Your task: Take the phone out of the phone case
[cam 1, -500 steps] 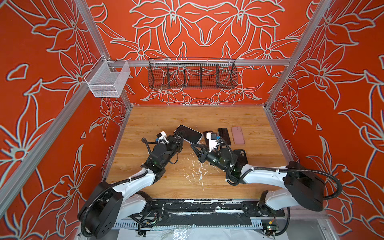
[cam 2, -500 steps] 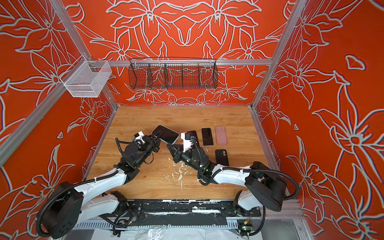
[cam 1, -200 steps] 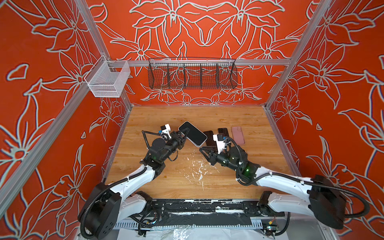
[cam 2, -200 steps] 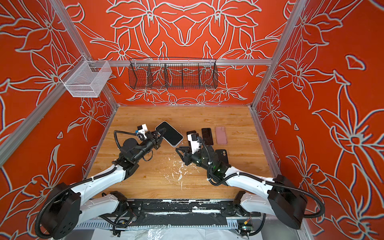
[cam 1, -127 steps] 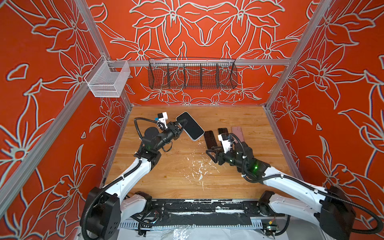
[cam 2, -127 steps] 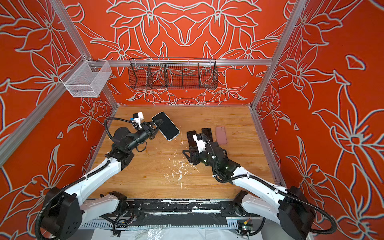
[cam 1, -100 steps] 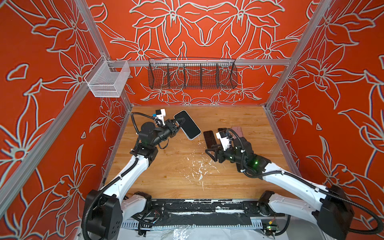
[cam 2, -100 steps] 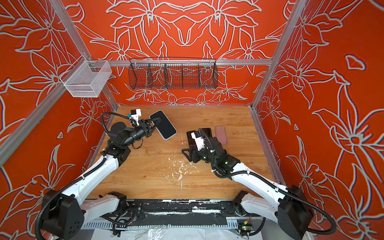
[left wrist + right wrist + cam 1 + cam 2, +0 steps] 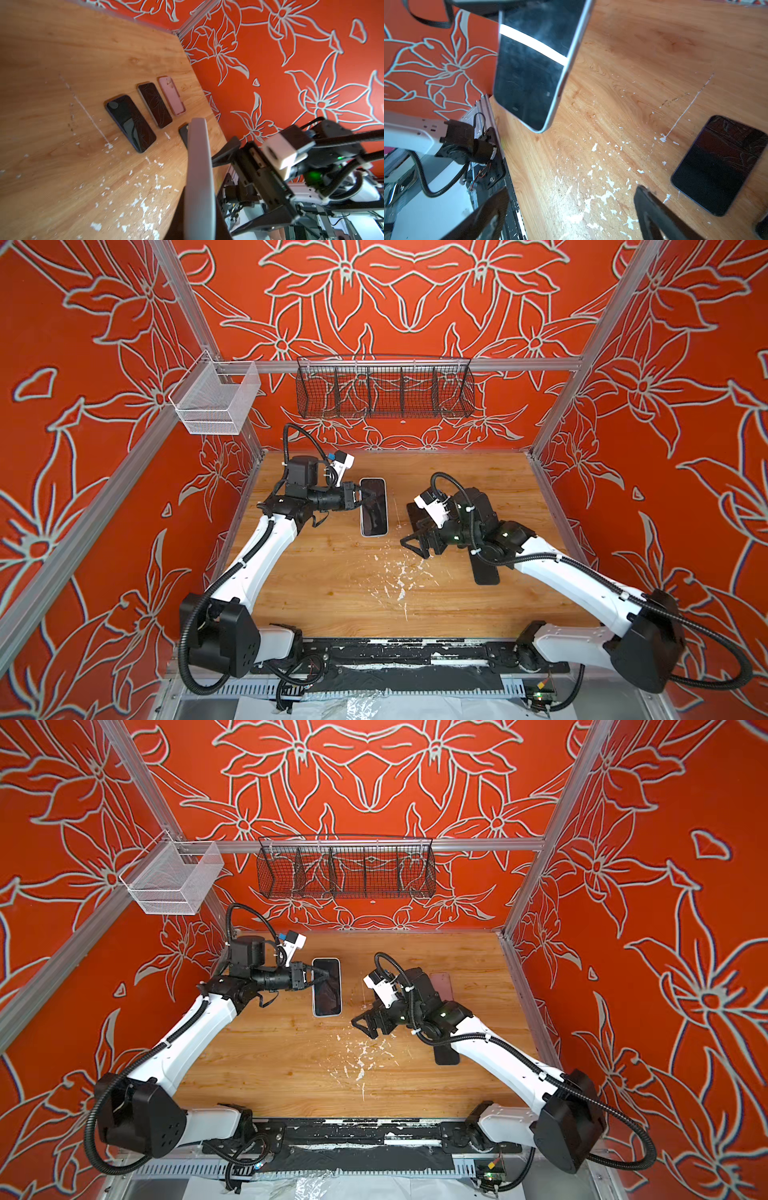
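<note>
- Left arm reaches forward, wrist turned inward; left gripper (image 9: 362, 501) pinches the silver-edged black-screened phone (image 9: 374, 516) by its long side, tilted steeply above the wooden table (image 9: 332, 593).
- Right arm bends inward; right gripper (image 9: 415, 536) gapes empty near the middle.

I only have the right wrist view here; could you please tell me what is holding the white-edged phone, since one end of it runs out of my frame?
Observer: The left hand is shut on the phone, pinching one long edge.
Operator: Thank you. Is my right hand clear of it?
Observer: Yes; in both top views it is open and apart from the phone, off to its right.
Operator: What lies beyond the dark phone that I see lying flat?
Observer: The left wrist view shows a second dark phone and a pink case in a row beside it.
</note>
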{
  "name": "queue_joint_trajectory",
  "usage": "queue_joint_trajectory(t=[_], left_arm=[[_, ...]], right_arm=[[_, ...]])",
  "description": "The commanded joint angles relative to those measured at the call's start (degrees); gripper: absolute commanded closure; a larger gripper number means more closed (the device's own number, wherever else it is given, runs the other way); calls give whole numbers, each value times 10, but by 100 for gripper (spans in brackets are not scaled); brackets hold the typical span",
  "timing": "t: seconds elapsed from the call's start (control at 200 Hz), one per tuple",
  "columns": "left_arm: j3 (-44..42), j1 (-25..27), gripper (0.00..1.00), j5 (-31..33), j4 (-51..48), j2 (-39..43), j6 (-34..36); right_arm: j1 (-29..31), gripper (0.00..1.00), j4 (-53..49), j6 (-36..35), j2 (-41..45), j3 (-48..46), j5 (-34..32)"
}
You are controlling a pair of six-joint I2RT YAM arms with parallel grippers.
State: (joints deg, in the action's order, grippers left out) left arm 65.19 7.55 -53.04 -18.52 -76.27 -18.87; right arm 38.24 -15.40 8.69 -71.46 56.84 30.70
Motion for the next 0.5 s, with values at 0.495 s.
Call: queue_joint_trajectory(t=[0.495], left_arm=[[-54,-12,100,-162,2,63,134]], right_arm=[[-1,24,-56,-87,-83,82,190]])
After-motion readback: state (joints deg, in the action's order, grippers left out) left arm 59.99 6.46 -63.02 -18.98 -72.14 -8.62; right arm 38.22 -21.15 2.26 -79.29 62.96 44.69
